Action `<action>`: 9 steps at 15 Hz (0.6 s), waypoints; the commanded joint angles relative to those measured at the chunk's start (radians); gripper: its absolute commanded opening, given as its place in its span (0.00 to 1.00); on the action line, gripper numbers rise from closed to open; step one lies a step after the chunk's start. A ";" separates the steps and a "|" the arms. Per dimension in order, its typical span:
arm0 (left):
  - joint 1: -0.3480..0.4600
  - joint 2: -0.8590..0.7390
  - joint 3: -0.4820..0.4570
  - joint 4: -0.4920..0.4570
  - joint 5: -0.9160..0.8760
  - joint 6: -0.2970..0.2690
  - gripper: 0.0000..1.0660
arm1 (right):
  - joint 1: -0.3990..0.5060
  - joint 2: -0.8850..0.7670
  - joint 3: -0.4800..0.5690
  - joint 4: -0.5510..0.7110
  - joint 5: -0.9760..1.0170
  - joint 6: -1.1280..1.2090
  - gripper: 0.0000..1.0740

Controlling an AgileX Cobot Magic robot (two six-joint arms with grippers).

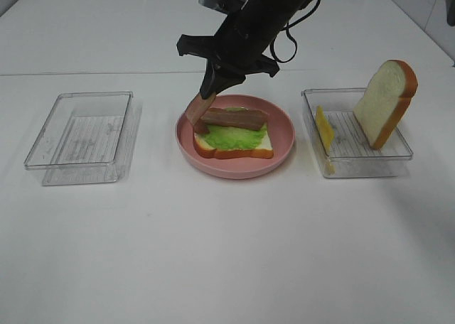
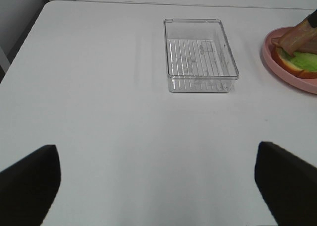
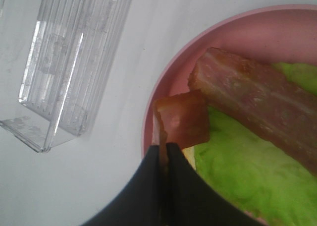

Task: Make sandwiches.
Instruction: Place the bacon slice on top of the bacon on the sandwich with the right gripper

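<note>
Our right gripper (image 1: 207, 91) is clenched on the upper end of a bacon strip (image 1: 197, 112). The strip hangs tilted, its lower end touching the left edge of the open sandwich (image 1: 238, 152) on the pink plate (image 1: 234, 172), mid-surface (image 1: 213, 253). We judge the strip light, smooth and a little bendy, so an end pinch lets it swing; a mid-length hold would steady it for laying beside the other strip (image 1: 234, 118) on the lettuce (image 1: 231, 137). Our left gripper (image 2: 157, 186) hangs released, holding nothing.
</note>
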 commanded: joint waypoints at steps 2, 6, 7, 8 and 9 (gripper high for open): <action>0.003 -0.022 0.002 -0.008 -0.010 -0.004 0.94 | -0.002 0.002 -0.003 -0.121 0.003 0.010 0.00; 0.003 -0.022 0.002 -0.008 -0.010 -0.004 0.94 | -0.002 0.005 -0.003 -0.304 0.011 0.112 0.00; 0.003 -0.022 0.002 -0.008 -0.010 -0.004 0.94 | -0.002 0.005 -0.003 -0.320 0.011 0.112 0.00; 0.003 -0.022 0.002 -0.008 -0.010 -0.004 0.94 | -0.002 0.005 -0.003 -0.331 0.011 0.116 0.00; 0.003 -0.022 0.002 -0.008 -0.010 -0.004 0.94 | -0.002 0.005 -0.003 -0.361 0.013 0.138 0.00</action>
